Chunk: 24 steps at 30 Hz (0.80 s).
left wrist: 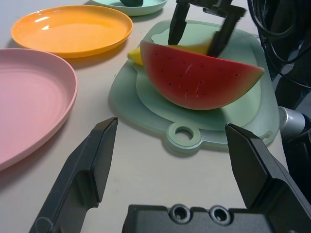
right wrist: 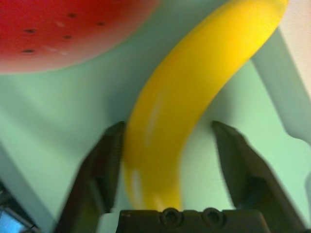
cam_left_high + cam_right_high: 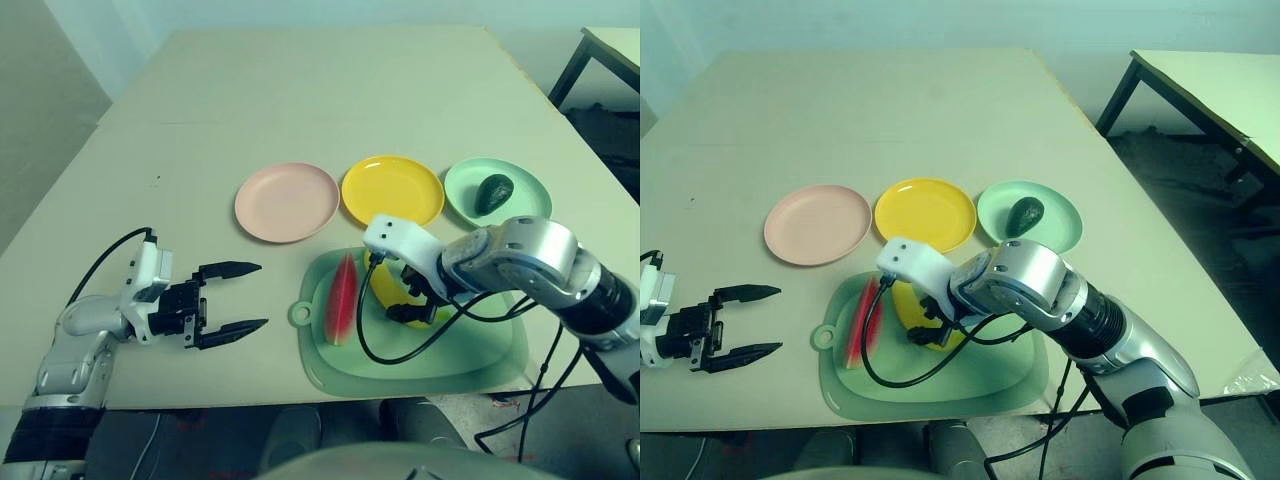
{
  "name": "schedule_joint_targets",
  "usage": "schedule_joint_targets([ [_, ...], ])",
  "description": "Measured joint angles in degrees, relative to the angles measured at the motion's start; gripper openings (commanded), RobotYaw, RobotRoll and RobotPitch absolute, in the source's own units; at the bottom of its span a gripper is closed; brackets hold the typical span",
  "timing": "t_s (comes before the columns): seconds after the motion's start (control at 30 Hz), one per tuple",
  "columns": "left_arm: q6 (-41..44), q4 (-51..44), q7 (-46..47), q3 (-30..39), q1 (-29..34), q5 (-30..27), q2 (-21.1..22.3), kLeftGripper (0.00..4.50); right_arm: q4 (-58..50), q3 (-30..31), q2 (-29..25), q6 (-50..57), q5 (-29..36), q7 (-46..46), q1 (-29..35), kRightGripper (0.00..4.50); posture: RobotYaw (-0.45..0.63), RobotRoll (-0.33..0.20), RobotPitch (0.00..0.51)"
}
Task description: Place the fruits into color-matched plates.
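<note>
Banana [image 2: 194, 92] is your concern now: it lies on the green mat [image 3: 470, 350] just beside the watermelon [image 3: 342, 298], and your right end effector [image 2: 167, 165] straddles its lower part from above, one finger [image 2: 97, 170] touching the skin, the other [image 2: 243, 170] a little apart from it, so the pinch is not yet made. Judge the banana as a light, hollow, hard plastic toy with a glossy, curved skin; it will likely slip or roll sideways if you squeeze near a tapering tip, so take it across the thick middle, with the fingers square to the curve. The yellow plate [image 3: 392, 190] sits empty just beyond the mat, between the pink plate [image 3: 287, 202] and the green plate [image 3: 520, 180], where the avocado [image 3: 494, 192] already rests. The watermelon is a broad wedge, probably just as light and smooth; its flat red faces offer the better hold than the rounded rind. Your left end effector [image 3: 238, 296] hangs spread wide over the table [image 3: 300, 90], near the mat's ring tab [image 1: 184, 136], holding nothing.
</note>
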Motion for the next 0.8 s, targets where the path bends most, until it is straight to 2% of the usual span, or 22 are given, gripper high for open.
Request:
schedule_joint_targets([
  [0.07,0.0,0.0,0.0,0.0,0.1,0.0,0.0,4.5,0.1,0.0,0.1,0.0,-1.0,0.1,0.1,1.77,0.0,0.0,0.094],
  [0.1,0.0,-0.1,0.0,0.0,0.2,0.0,0.0,4.5,0.1,0.0,0.2,0.0,-1.3,0.3,0.1,1.69,0.01,0.0,0.093],
  [0.47,0.1,-2.0,0.6,0.0,1.5,-0.3,-0.2,4.5,1.3,-0.1,1.4,-0.1,-5.6,3.4,0.1,1.69,0.0,0.0,0.099],
  [0.67,0.4,-1.7,0.5,0.1,1.0,-0.3,-0.2,4.5,3.6,0.4,-2.1,-0.9,-8.2,7.0,-2.0,1.69,0.0,0.0,0.094],
  [0.8,0.4,-0.9,0.3,0.1,0.0,-0.3,-0.2,4.5,4.4,1.3,-3.9,-1.6,-8.9,11.2,-6.4,1.69,0.01,0.0,0.095],
])
